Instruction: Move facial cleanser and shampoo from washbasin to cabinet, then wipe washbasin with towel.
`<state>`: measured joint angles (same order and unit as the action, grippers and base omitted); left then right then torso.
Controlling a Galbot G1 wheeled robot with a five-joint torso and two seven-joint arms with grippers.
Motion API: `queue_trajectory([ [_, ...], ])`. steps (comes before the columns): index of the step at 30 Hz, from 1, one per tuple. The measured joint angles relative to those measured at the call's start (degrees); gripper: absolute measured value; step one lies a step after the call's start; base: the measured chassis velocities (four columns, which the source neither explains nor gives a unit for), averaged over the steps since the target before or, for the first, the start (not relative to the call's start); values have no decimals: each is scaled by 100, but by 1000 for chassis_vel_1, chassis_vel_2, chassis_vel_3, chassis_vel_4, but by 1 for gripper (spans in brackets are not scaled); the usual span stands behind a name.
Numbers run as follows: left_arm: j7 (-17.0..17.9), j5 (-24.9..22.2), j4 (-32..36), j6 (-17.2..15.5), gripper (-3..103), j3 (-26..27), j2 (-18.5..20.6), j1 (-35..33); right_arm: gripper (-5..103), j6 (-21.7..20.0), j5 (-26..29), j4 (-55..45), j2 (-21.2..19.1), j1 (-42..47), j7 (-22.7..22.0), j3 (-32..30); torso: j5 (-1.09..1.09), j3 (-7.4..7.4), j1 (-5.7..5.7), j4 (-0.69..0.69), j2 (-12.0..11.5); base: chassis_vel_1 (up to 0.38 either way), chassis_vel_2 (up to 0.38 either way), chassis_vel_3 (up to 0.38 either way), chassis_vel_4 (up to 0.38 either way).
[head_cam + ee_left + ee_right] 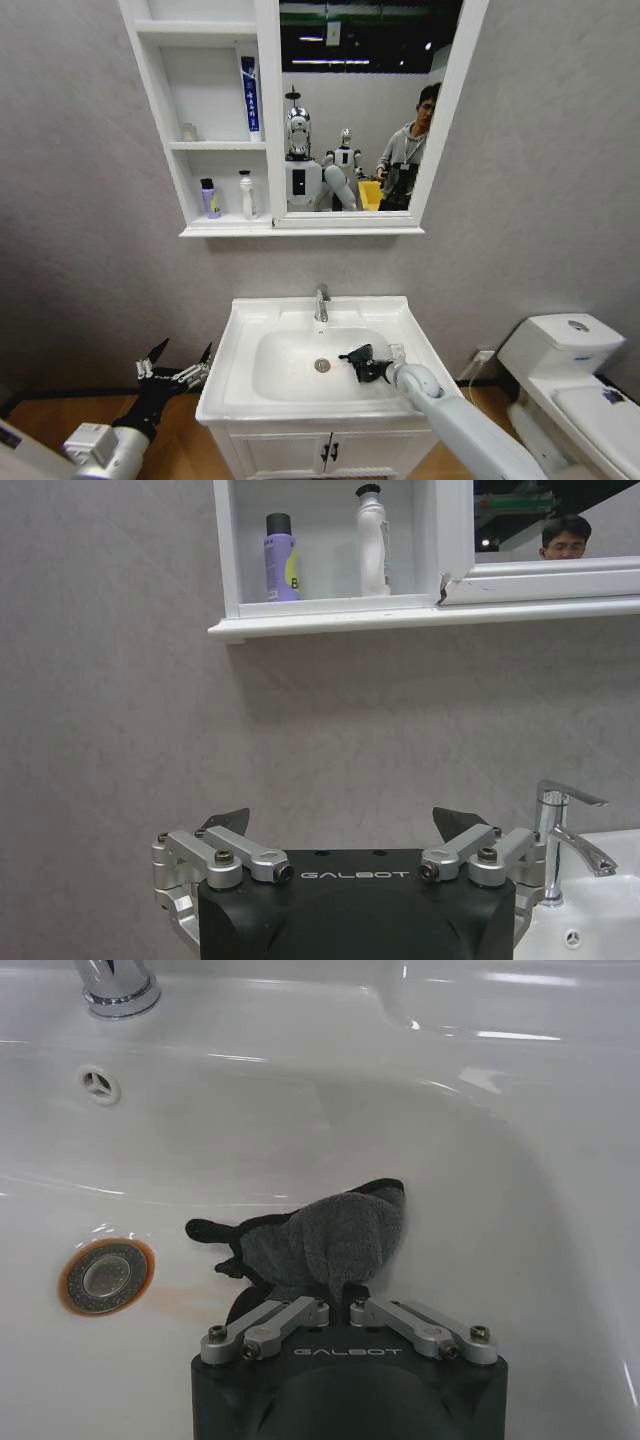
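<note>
Right gripper [338, 1305] is pinching the towel [320, 1245] down inside the washbasin [245, 325] bowl.

Its two fingers are closing together on the near end of the cloth, which is dark grey, soft and nubbly, bunching into a crumpled lump with a darker edge trailing toward the drain [104, 1276]. The towel is lying against the sloping white wall of the bowl, on the side toward the basin's right edge, just beside the drain with its orange-stained ring and well in front of the tap [321, 302]. The left gripper [175, 368] is held out level beside the basin's left edge, above its rim, fingers spread wide and holding nothing. On the cabinet [215, 228], a purple bottle [209, 198] and a white bottle [246, 194] are standing upright side by side on the bottom shelf, and a blue tube [249, 96] is standing on the middle shelf.
</note>
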<state>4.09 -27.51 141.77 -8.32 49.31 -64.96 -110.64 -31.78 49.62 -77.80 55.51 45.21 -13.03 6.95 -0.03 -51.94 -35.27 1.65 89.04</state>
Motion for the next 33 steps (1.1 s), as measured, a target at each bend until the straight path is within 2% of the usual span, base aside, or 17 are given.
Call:
queue_trajectory([
  [3, 0, 0, 0, 0, 100, 0, 0, 0, 4, 18, -5, 123, 48, -116, 25, 98, 1, 0, 0, 0, 0, 0, 0, 0, 0],
  [7, 0, 0, 0, 0, 100, 0, 0, 0, 4, 42, 134, 574, 359, -586, 45, 546, 0, 0, 0, 2, 0, 0, 0, 0, 0],
  [8, 0, 0, 0, 0, 100, 0, 0, 0, 4, 42, 207, 730, 549, -737, 41, 745, 1, -1, -1, 2, 0, 0, 0, 0, 0],
  [11, 0, 0, 0, 0, 100, 0, 0, 0, 4, 43, 238, 794, 665, -799, 32, 856, 0, 0, -1, 2, 0, 0, 0, 0, 0],
  [13, 0, 0, 0, 0, 100, 0, 0, 0, 4, 56, 382, 875, 1041, -915, -124, 1258, 3, -1, -1, -1, -1, 0, 0, 0, 0],
  [15, 0, 0, 0, 0, 100, 0, 0, 0, 4, 69, 411, 883, 1173, -935, -147, 1408, 0, 0, -1, 0, 0, 0, 0, 0, 0],
  [16, 0, 0, 0, 0, 100, 0, 0, 0, 4, 238, 407, 952, 1409, -944, -43, 1537, -1, 0, -1, 2, 0, 0, 0, 0, 0],
  [17, 0, 0, 0, 0, 100, 0, 0, 0, 4, 238, 407, 952, 1409, -944, -43, 1537, -1, 0, -1, 2, 0, 0, 0, 0, 0],
  [18, 0, 0, 0, 0, 100, 0, 0, 0, 4, 449, 392, 998, 1656, -939, 144, 1525, 3, -1, -1, 1, 0, 0, 0, 0, 0],
  [19, 0, 0, 0, 0, 100, 0, 0, 0, 4, 449, 392, 998, 1656, -939, 144, 1525, 3, -1, -1, 1, 0, 0, 0, 0, 0],
  [21, 0, 0, 0, 0, 100, 0, 0, 0, 4, 574, 474, 956, 1913, -943, 183, 1440, 3, -1, -1, -2, 0, 0, 0, 0, 0],
  [25, 0, 0, 0, 1, 100, 0, 0, 0, 4, 507, 543, 846, 1944, -923, -61, 1346, 2, -1, -1, -2, 0, 0, 0, 0, 0],
  [28, 0, 0, 0, 0, 100, 0, 0, 0, 4, 421, 468, 830, 1773, -782, -198, 1217, 3, -1, -1, 0, 0, 0, 0, 0, 0],
  [30, 0, 0, 0, 0, 100, 0, 0, 0, 4, 329, 328, 780, 1466, -549, -270, 967, 4, -1, -1, 3, 0, 0, 0, 0, 0],
  [32, 0, 0, 0, 0, 100, 0, 0, 0, 4, 305, 263, 748, 1331, -452, -282, 845, 4, 0, 0, 3, 0, 0, 0, 0, 0],
  [33, 0, 0, 0, 0, 100, 0, 0, 0, 4, 274, 201, 677, 1081, -315, -292, 654, 5, 1, 0, 3, 0, 0, 0, 0, 0],
])
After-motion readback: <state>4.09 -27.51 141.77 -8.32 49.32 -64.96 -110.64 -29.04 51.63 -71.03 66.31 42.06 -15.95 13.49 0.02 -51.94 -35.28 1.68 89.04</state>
